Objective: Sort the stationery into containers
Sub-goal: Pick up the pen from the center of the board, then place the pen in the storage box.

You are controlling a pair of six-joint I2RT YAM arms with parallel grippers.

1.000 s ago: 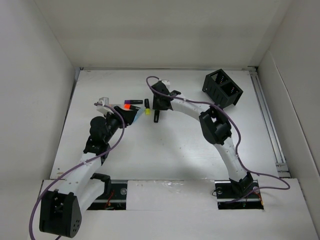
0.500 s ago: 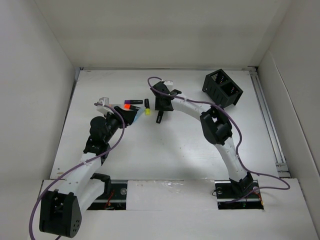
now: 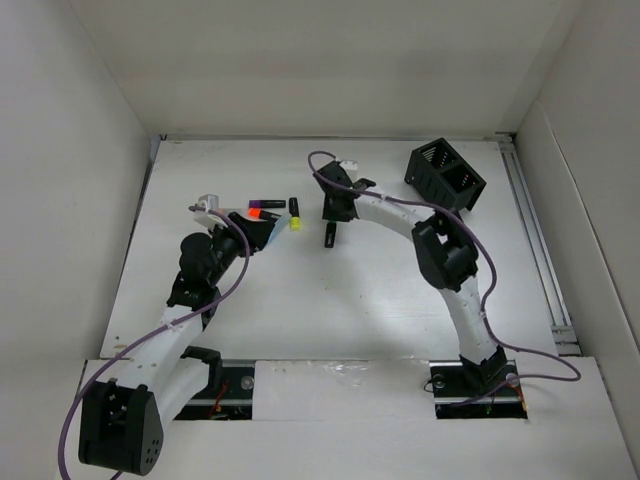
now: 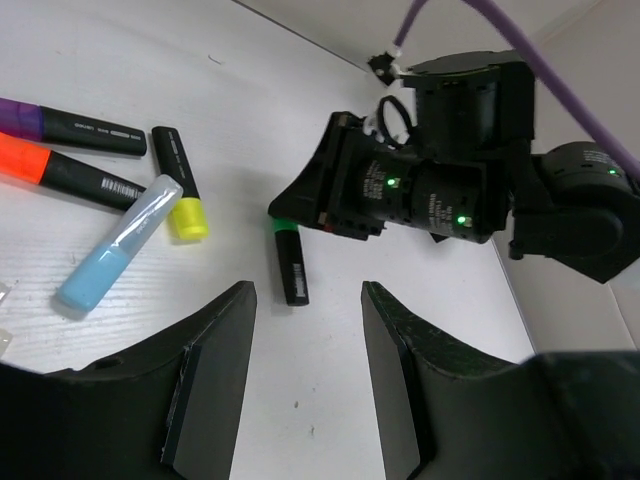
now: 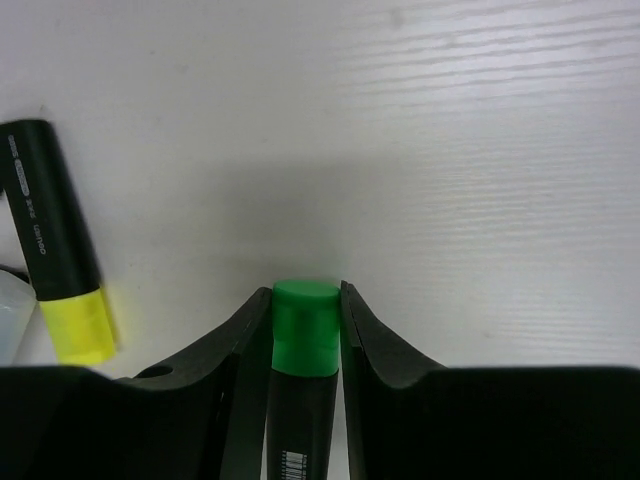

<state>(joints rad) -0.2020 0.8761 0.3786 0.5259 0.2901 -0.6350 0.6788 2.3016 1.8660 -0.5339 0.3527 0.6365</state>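
Note:
My right gripper [image 5: 305, 298] is shut on the green-capped marker [image 5: 304, 345], its fingers clamped on the cap just above the table; the black body points toward me [image 3: 329, 236]. Left of it lie a yellow-capped marker [image 3: 295, 214], an orange one [image 3: 257, 212], a purple one [image 3: 263, 203] and a light blue one [image 4: 118, 243]. My left gripper [image 4: 307, 310] hovers open and empty just in front of that cluster. The left wrist view shows the green marker [image 4: 291, 264] under the right gripper [image 4: 288, 222]. The black two-compartment container [image 3: 445, 177] stands at the far right.
White walls close in the table at the back and on both sides. A metal rail [image 3: 535, 235] runs along the right edge. The right arm's purple cable [image 3: 400, 205] loops over the table between the markers and the container.
The right gripper has shut on the green-capped marker and moved a little to the right with it, away from the yellow one. The left arm has not moved.

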